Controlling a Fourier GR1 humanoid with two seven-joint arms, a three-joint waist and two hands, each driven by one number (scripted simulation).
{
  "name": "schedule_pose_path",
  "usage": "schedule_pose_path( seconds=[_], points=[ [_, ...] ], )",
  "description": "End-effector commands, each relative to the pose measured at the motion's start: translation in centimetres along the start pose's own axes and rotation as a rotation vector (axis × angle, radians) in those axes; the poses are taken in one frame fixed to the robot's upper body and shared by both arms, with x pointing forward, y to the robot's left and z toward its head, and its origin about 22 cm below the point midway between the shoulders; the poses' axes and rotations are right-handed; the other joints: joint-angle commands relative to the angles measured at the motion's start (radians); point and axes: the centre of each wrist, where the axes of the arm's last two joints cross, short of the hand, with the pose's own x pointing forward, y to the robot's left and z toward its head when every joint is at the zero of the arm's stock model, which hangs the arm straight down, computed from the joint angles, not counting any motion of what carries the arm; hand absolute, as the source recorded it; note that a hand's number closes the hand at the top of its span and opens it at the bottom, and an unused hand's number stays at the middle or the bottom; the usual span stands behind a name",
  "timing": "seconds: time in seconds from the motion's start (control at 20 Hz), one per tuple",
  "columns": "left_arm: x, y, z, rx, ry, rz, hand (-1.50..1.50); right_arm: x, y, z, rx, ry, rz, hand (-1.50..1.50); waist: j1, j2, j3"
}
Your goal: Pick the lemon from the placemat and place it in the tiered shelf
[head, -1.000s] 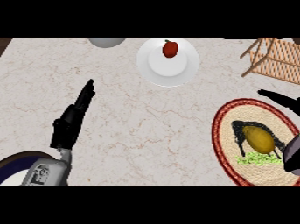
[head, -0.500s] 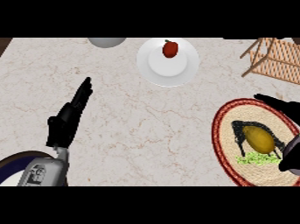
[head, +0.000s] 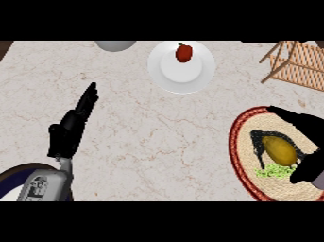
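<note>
Lemon (head: 281,151): on placemat (head: 243,142), right side of tabletop (head: 157,132), betw. right robot hand's (head: 311,137) thumb and fingers.
Right robot hand: open at lemon, coming in from its right side.
Lemon axis: long axis runs upper-left to lower-right.
Left robot hand (head: 73,124): fingers straight, holds nothing.
Shelf (head: 311,66): upper right, well apart.

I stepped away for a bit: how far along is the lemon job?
Early stage. Done: the right hand has reached the placemat and is open at the lemon. In hand: the grasp itself; the lemon sits on the mat, not lifted. Left: raising it and carrying it to the wooden tiered shelf at the counter's far right. The left hand rests open on the left side.
</note>
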Motion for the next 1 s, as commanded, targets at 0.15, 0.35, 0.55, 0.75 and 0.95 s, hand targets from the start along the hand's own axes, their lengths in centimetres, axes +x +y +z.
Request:
schedule_pose_path(
  seconds=[0.15, 0.35, 0.55, 0.75, 0.95],
  points=[
    [-0.3, -0.6, 0.2, -0.010, -0.010, 0.009, 0.00, -0.6, 0.4, -2.6, 0.021, -0.006, 0.005, -1.50, 0.002, 0.000, 0.000],
    [-0.1, -2.1, -0.3, -0.008, -0.002, 0.005, 0.00, -0.5, 2.3, -0.8, 0.036, -0.009, 0.005, -1.50, -0.002, 0.000, 0.000],
    [-0.8, 0.8, -0.3, -0.003, -0.007, 0.003, 0.00, -2.1, 0.6, -1.1, 0.049, 0.007, 0.010, -1.50, 0.000, 0.000, 0.000],
    [-0.4, 0.7, -0.6, 0.011, -0.022, -0.011, 0.00, -1.2, 1.4, -2.2, 0.107, -0.006, 0.108, 1.50, 0.002, 0.001, 0.000],
    [0.0, -1.2, 0.5, -0.007, -0.006, 0.011, 0.00, -1.7, 1.8, -2.2, 0.057, -0.063, 0.156, 1.50, 0.003, 0.000, 0.000]
  ],
)
